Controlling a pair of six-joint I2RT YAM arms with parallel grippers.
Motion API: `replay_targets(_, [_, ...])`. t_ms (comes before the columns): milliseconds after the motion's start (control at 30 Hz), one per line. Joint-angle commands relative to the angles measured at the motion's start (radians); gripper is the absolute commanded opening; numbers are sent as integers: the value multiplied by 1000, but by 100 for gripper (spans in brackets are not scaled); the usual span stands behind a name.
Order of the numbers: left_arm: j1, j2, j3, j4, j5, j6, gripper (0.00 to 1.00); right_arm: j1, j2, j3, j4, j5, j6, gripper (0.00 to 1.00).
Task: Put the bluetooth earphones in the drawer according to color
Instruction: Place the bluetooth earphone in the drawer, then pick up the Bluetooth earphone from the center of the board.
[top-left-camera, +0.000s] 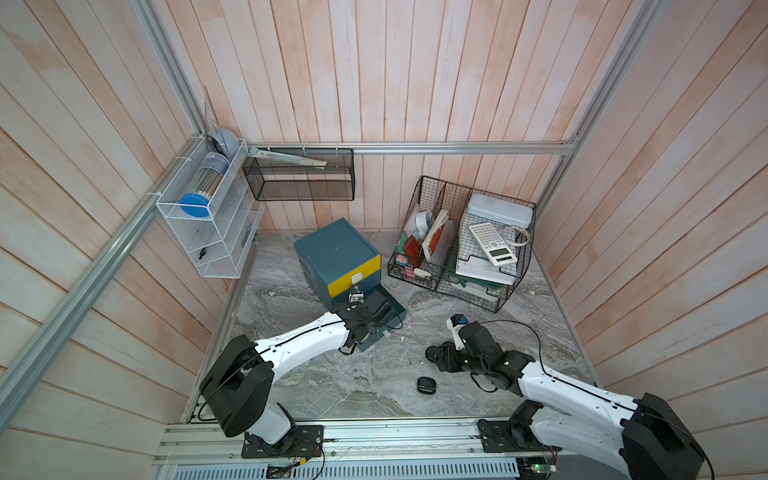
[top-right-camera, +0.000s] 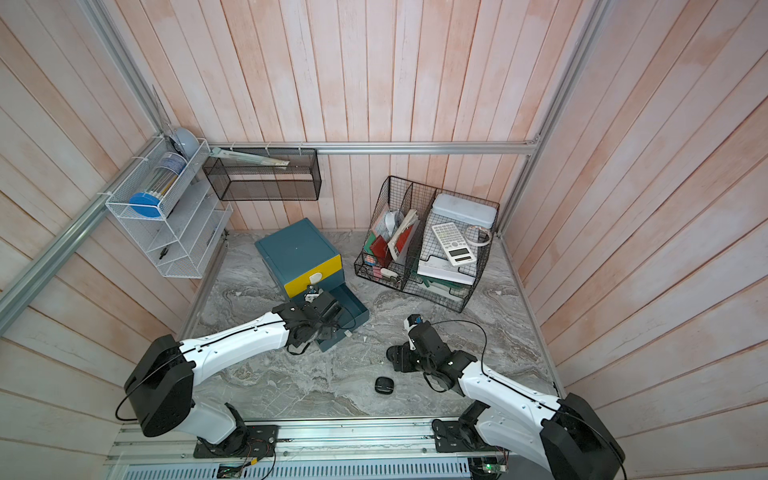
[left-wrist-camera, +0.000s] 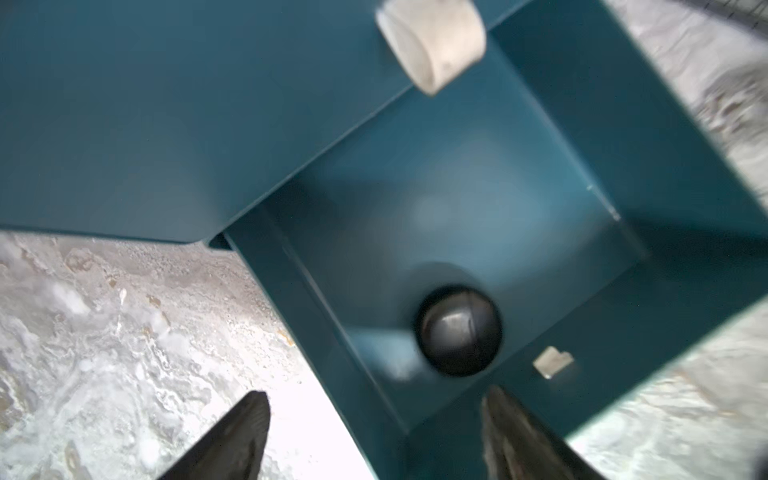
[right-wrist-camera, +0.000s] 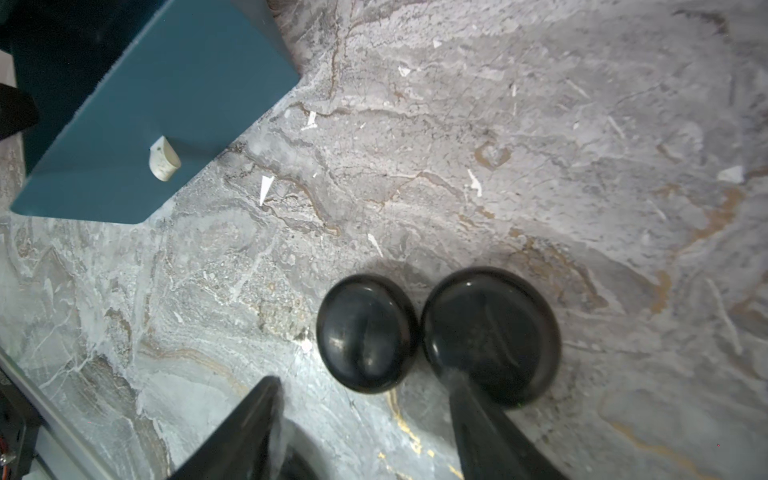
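Note:
The teal drawer chest (top-left-camera: 336, 253) (top-right-camera: 297, 253) stands at the back centre, with a yellow top front. Its bottom drawer (top-left-camera: 392, 308) (left-wrist-camera: 478, 199) is pulled out. My left gripper (left-wrist-camera: 376, 395) (top-left-camera: 376, 313) hovers open over it. A blurred black earphone case (left-wrist-camera: 459, 330) lies free inside, touching neither finger. My right gripper (right-wrist-camera: 361, 378) (top-left-camera: 441, 357) is low over the table and open. Two black cases sit side by side just past its fingertips (right-wrist-camera: 368, 332) (right-wrist-camera: 490, 332). One finger (right-wrist-camera: 469, 407) overlaps the right case. A third black case (top-left-camera: 427, 384) (top-right-camera: 384, 385) lies alone nearer the front.
A black wire-mesh organiser (top-left-camera: 461, 245) with a calculator (top-left-camera: 492, 243) and papers stands at the back right. A white wire rack (top-left-camera: 208, 216) and a black mesh shelf (top-left-camera: 299, 174) hang on the walls. The metal rail (top-left-camera: 332, 436) runs along the front edge.

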Motion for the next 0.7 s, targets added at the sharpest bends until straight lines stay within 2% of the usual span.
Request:
replay_targets(0, [6,-84,-1,-11,-3,-6,89,28,27,49,-34,58,-25,67])
replay_targets(233, [6,-280,-96,32,-30,-33,100,41,109,103,-49,73,-47,66])
replay_targets(467, [6,-433,-259,122,-19,-88,100,41,221,179,-64,29,-84,66])
replay_targets(667, [12,-500,-310,116,-40,-118,100,41,416,311,-205,7,-148,66])
